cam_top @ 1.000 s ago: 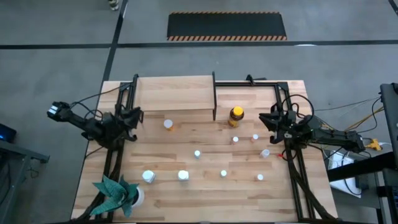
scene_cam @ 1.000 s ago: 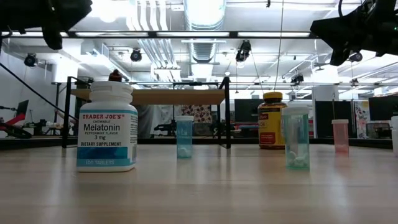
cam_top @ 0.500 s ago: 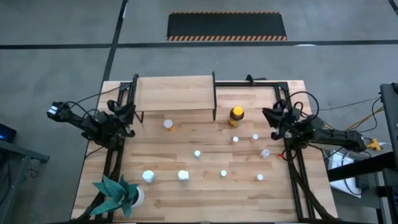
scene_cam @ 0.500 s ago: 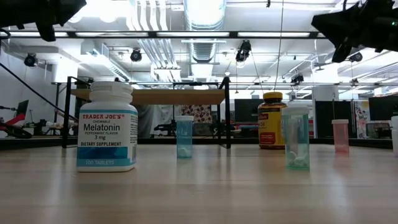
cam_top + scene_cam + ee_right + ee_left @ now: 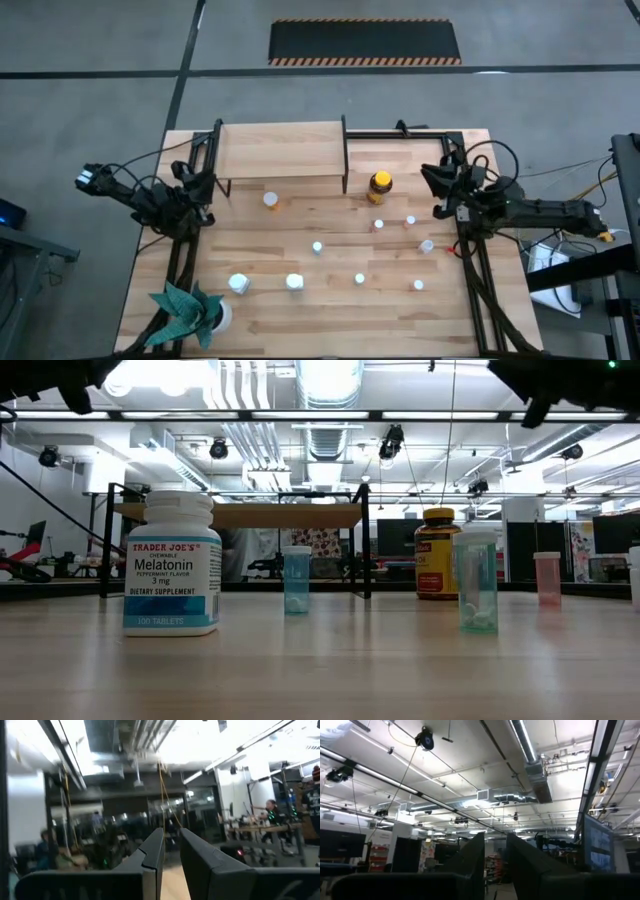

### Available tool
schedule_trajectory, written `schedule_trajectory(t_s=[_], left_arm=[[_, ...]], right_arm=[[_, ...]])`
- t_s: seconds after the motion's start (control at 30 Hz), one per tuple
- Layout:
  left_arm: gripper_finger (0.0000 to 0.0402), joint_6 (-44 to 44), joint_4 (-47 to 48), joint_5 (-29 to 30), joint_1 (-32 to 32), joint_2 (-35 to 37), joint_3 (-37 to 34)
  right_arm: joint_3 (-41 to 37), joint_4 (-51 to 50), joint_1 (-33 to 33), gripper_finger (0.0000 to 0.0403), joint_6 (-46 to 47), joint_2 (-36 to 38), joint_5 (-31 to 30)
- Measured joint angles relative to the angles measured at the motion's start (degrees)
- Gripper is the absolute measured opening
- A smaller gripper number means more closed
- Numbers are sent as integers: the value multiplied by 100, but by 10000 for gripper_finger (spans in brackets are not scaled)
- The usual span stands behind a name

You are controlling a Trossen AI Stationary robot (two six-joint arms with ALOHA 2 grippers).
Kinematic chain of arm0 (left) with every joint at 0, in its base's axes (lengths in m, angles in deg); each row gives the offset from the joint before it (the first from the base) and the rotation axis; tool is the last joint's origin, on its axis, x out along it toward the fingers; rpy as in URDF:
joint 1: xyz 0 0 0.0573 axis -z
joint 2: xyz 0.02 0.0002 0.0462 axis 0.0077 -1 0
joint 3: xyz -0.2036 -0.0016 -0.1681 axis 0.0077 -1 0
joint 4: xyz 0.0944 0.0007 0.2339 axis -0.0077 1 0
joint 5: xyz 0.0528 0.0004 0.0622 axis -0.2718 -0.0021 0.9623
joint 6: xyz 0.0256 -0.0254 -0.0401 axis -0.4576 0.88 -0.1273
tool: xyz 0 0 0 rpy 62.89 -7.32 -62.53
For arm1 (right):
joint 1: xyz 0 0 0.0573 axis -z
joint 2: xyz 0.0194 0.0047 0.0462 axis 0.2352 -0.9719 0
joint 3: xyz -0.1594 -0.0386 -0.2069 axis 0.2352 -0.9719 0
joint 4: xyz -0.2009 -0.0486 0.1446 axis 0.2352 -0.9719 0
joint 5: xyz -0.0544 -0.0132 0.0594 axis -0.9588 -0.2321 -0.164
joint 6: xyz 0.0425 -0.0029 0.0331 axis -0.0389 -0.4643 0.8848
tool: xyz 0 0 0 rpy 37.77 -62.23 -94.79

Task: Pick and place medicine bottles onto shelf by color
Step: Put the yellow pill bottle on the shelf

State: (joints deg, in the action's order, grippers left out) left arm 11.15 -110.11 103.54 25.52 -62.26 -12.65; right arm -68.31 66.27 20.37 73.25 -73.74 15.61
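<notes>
Several small bottles stand upright on the wooden table: an orange one with a white cap, white ones, and tiny ones. An amber jar with a yellow lid stands beside the shelf's right end. The light-wood shelf stands on black legs at the far edge, with nothing on it. My left gripper hangs slightly open and empty near the shelf's left end. My right gripper hangs slightly open and empty to the right of the amber jar. Both wrist views look up into the room.
A white pot with a green plant stands at the near left corner. In the low view a Melatonin bottle, a pale-blue bottle and a pink bottle stand apart. Black frame rails run along both table sides.
My left gripper has moved only slightly. My right gripper has risen and gone slightly toward the far edge. In the low view both have gone up to the picture's top. No bottle has moved.
</notes>
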Motion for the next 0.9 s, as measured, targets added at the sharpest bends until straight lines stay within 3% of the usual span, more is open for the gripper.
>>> schedule_trajectory(t_s=[0.23, 0.5, 0.73, 0.9], left_arm=[[63, -67, -19, 0, 0, 2, 0], [63, -65, 11, 2, 0, 3, -2], [63, -58, 17, 4, 0, -11, -9], [63, -58, 17, 28, 0, -11, -13]], right_arm=[[1615, -2261, 2, 72, -45, -990, -715], [3119, -4538, 14, 196, 128, -1968, -1088], [3322, -5587, 77, 303, 87, -2661, -1112], [3201, -5862, 213, 343, 92, -3023, -1087]])
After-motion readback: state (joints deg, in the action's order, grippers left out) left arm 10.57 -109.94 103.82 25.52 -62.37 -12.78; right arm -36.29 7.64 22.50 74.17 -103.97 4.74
